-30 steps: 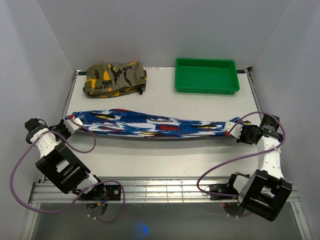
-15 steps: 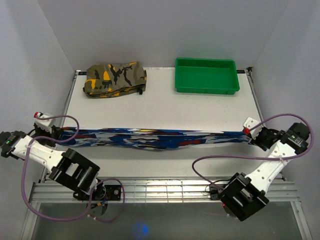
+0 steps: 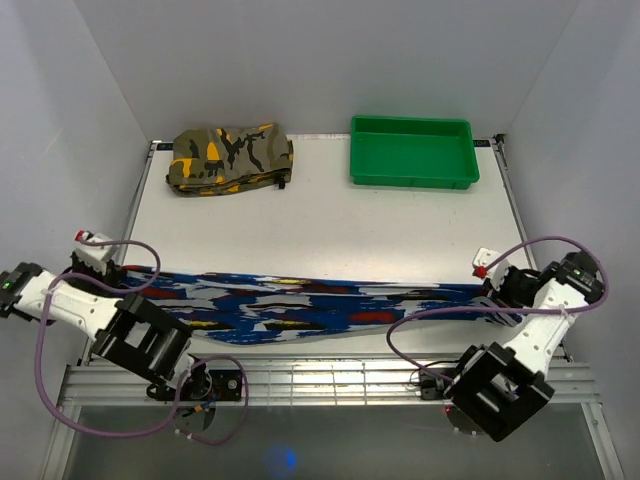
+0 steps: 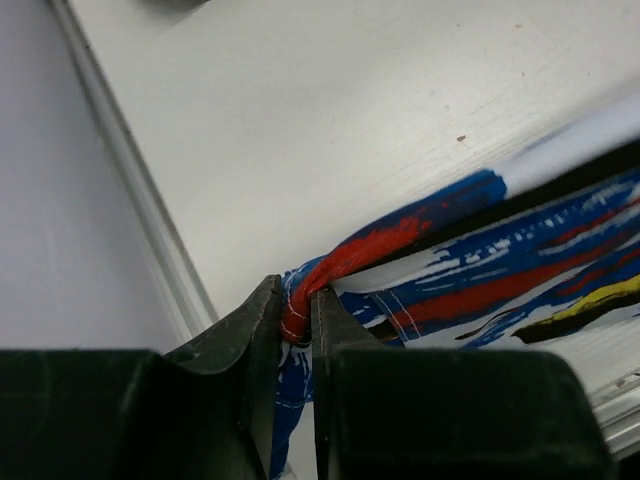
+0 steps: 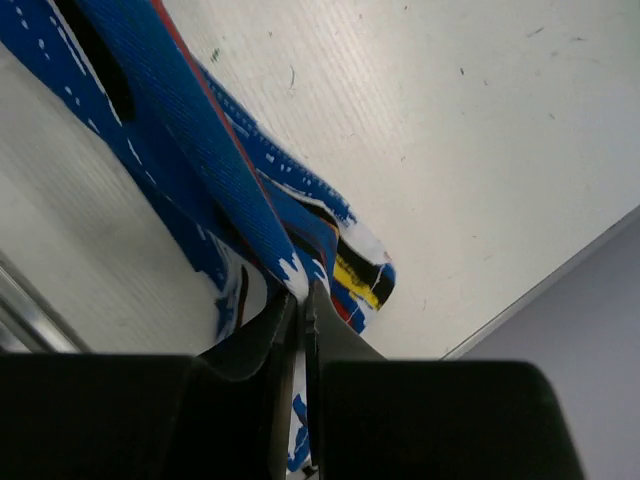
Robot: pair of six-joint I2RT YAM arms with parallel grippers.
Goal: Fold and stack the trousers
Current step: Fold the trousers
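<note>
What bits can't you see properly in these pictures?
Left wrist view: the left gripper pinches the trousers, but most of them run off the right edge.
Right wrist view: the right gripper hides the pinched bit, and the trousers leave by the top-left corner.
Top view: both pinches are too small to make out.

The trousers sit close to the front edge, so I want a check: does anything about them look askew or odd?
Yes. The trousers are stretched between the left tool and the right tool as a bunched, sagging band, not a flat fold, and the end in the left tool is twisted like a cord. Nothing looks torn.
</note>
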